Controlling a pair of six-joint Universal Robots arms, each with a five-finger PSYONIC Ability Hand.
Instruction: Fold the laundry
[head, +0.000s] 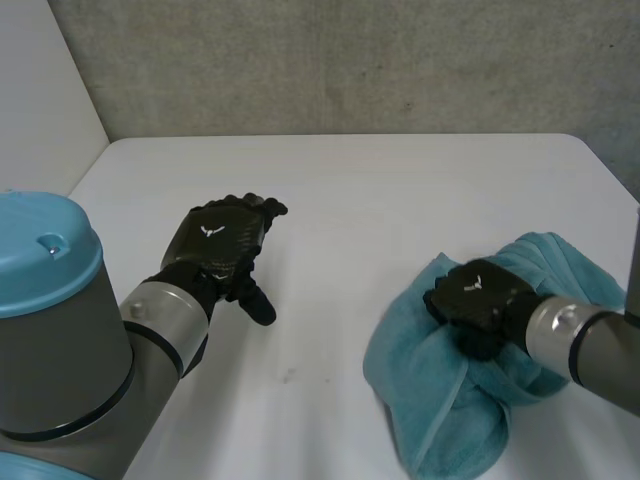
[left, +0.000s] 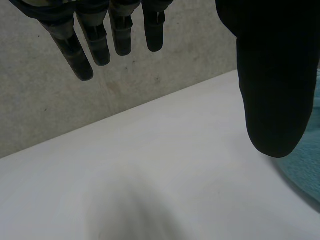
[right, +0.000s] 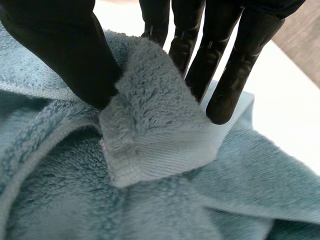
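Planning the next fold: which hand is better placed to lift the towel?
Right. The right hand pinches a hemmed flap of the blue towel between thumb and fingers. The left hand hangs open above the bare table, apart from the towel.

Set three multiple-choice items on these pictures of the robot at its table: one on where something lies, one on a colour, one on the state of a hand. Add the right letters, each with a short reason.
1. Where does the towel lie on the table?
A. under the left hand
B. on the robot's right side, beneath the right hand
C. at the far edge by the wall

2. What colour is the towel?
A. white
B. red
C. light blue

3. What is the right hand doing?
A. pinching a fold of the towel
B. hovering open above bare table
C. lying flat beside the towel

Answers:
1 B: the head view shows it bunched beneath the right hand, while the left hand is open over bare table.
2 C: its pile is light blue.
3 A: the right wrist view shows it closed on a hemmed fold.
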